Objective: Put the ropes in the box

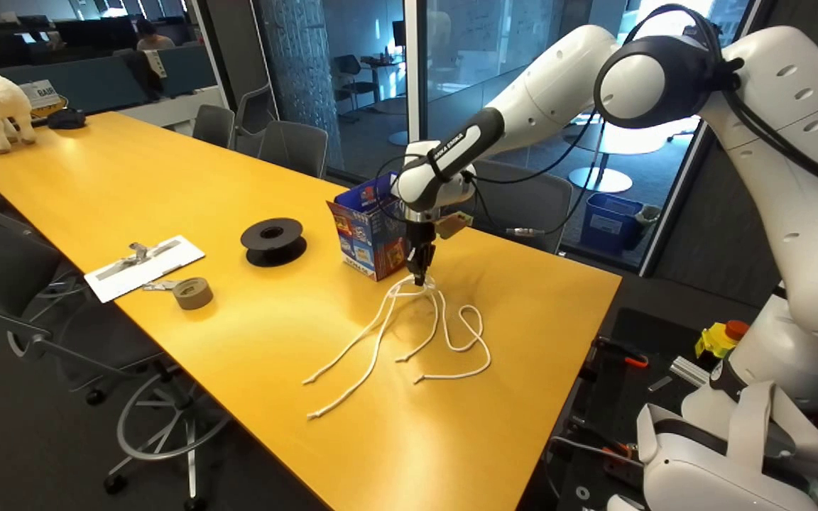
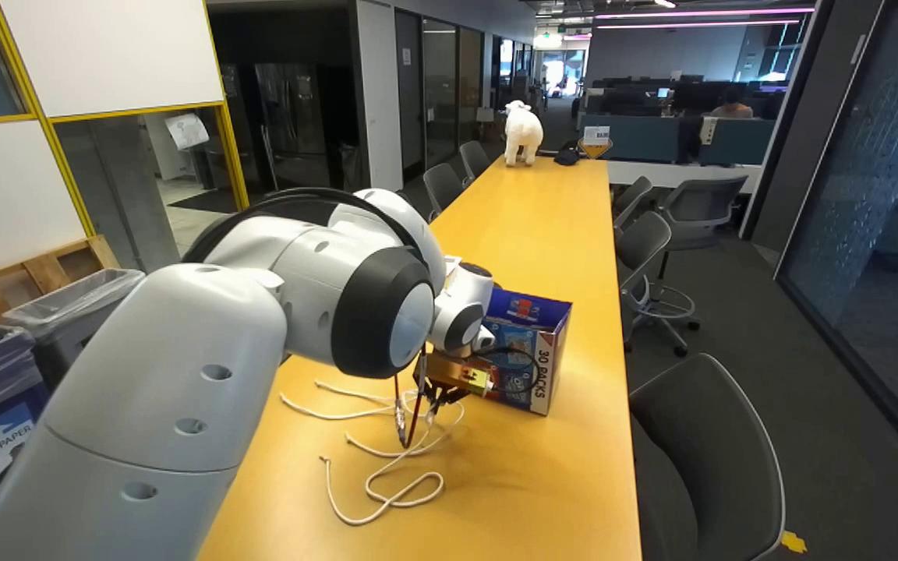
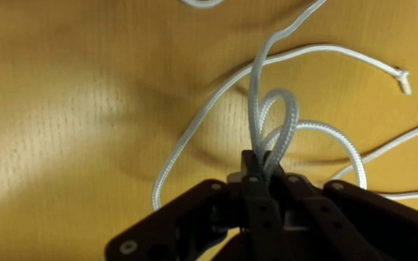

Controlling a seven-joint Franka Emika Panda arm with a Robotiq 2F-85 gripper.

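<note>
Conference table (image 1: 189, 188) runs way longer than needed, and the work is bunched at the end by the Panda arm (image 1: 554, 78), presumably for easy reach. Arm's bent so its last stretch points down, which suits grabbing limp stuff off a flat top. The 30 PACKS carton (image 1: 372, 238) stands upright with its mouth up, close to the grab spot, so I'd guess it's parked for a short hop. Braided white ropes (image 3: 253, 105) are outside the carton, gathered at one point just beside it with tails splayed on the wood. They're floppy so no real long axis: in both exterior views two straighter strands run toward the table's long edge away from the carton, others curl, one in an S. Robotiq gripper (image 3: 262, 166) is pinched together on the ropes, probably mid-length so everything comes along. Little loop (image 3: 292, 114) sticks out of the jaws toward the top of the wrist view, one knotted end (image 3: 402, 74) points right. Those tails might snag on the rim, so I'd lift high first
</note>
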